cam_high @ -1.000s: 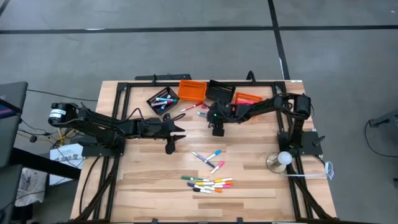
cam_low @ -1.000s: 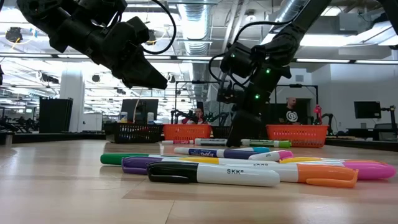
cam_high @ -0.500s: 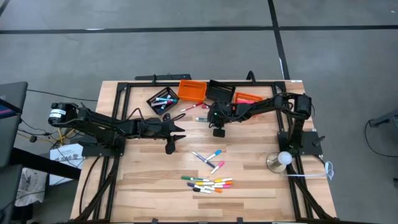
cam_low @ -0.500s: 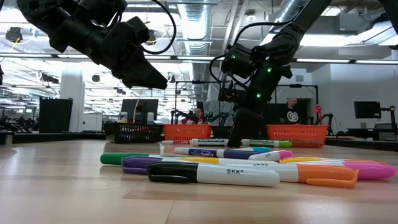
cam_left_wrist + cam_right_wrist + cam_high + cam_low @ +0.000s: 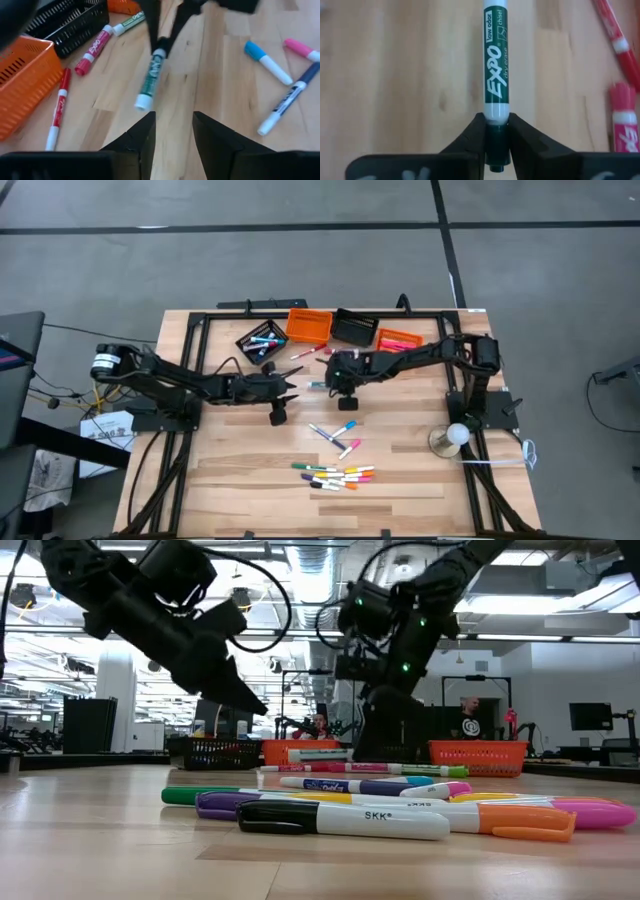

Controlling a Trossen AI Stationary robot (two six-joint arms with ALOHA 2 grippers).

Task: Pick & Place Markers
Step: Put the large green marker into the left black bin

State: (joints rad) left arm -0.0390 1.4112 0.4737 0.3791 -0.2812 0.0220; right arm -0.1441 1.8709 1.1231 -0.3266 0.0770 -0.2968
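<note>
My right gripper [image 5: 331,383] is shut on a green-and-white marker [image 5: 496,65] at the table's middle, toward the far side. The marker sticks out toward my left gripper [image 5: 289,385], which is open, with its fingers [image 5: 172,130] a short way from the marker's white free end [image 5: 143,102]. Other markers lie loose: two red ones [image 5: 308,353] near the bins, three [image 5: 336,432] in the middle, and a cluster [image 5: 335,475] near the front edge. My right gripper pinches the marker's dark cap end [image 5: 495,131] between its two fingers. The fingers come mostly downward from the table's right and lie across the marker. The marker juts out sideways from the fingertips, roughly level, and in the low view [image 5: 320,753] it shows a little above the table.
At the far edge stands a row of bins: a black one [image 5: 260,340] with markers in it, an orange one [image 5: 308,326], a black one [image 5: 355,330] and an orange one [image 5: 398,338]. A white ball on a round base [image 5: 455,438] stands at the right.
My right gripper has risen from the table and gone toward the table's left edge, still pointing mostly down, with the green marker now sticking out of it. My left gripper has tipped downward and drawn closer to the marker.
</note>
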